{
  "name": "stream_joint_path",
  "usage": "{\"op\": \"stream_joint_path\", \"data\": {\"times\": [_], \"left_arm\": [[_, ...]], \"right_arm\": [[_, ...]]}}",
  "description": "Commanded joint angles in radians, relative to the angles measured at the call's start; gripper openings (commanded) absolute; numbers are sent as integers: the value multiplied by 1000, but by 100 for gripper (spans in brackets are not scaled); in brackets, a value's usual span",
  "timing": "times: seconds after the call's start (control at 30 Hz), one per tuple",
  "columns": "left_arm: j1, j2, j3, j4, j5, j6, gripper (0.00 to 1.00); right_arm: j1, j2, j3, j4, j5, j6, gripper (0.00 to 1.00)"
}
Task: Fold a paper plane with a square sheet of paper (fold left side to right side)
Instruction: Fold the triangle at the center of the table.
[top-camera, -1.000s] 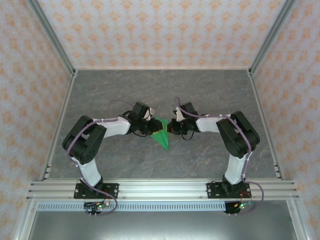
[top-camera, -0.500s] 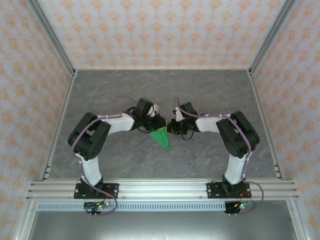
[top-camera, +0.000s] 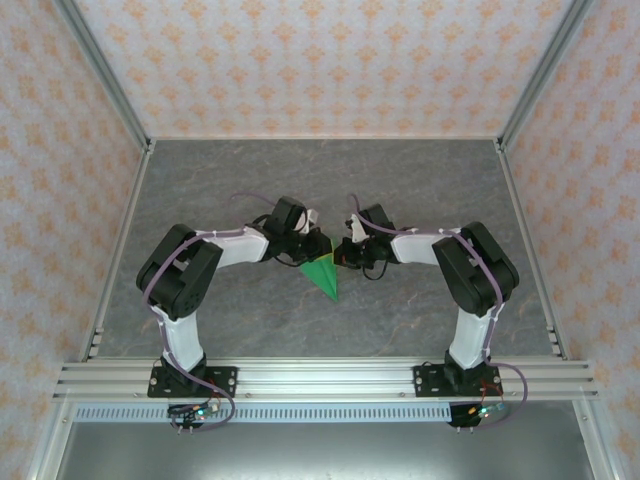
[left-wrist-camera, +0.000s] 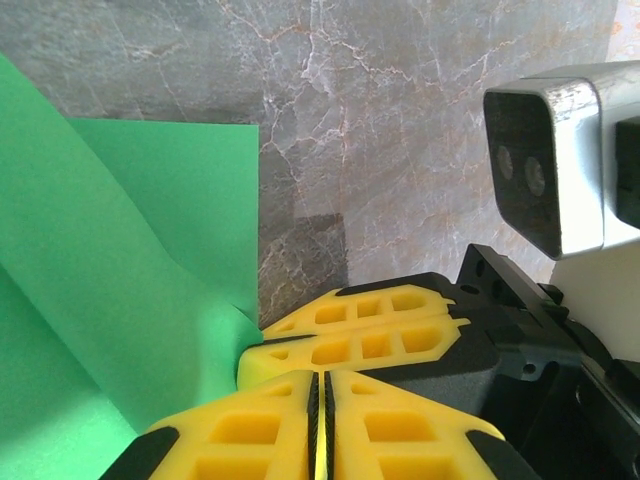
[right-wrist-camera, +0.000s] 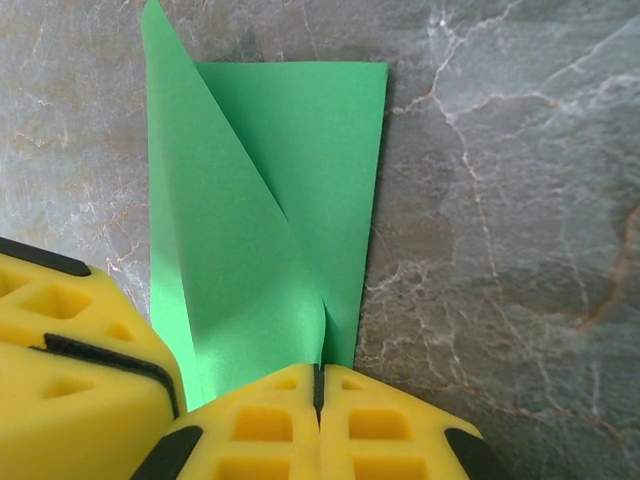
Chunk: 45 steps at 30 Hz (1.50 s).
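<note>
While the right pincer is clenching the green paper (right-wrist-camera: 270, 180) by its raised flap, the left pincer is resting, clenched, just beside it with its tips on the paper's edge; a grey camera housing (left-wrist-camera: 548, 160) is hanging beyond them over the marbled counter (right-wrist-camera: 500, 200).

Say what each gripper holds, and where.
Right gripper pinches the green paper at its folded flap's near edge. Left gripper, jaws together, touches it too; its grip cannot be told.
</note>
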Motion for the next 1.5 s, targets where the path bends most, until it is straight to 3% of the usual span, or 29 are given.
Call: {"op": "stream_joint_path", "data": {"times": [0.0,0.3,1.47], "left_arm": [[-4,-17,-39,-31,-59,8,14],[-3,-114,-23,-81,-68,22,17],[-2,39,-66,-83,-130,29,17]], "right_arm": [[13,45,-13,-101,81,-39,1],[12,47,-14,-96,80,-39,1],[13,35,15,-104,64,-38,2]]}}
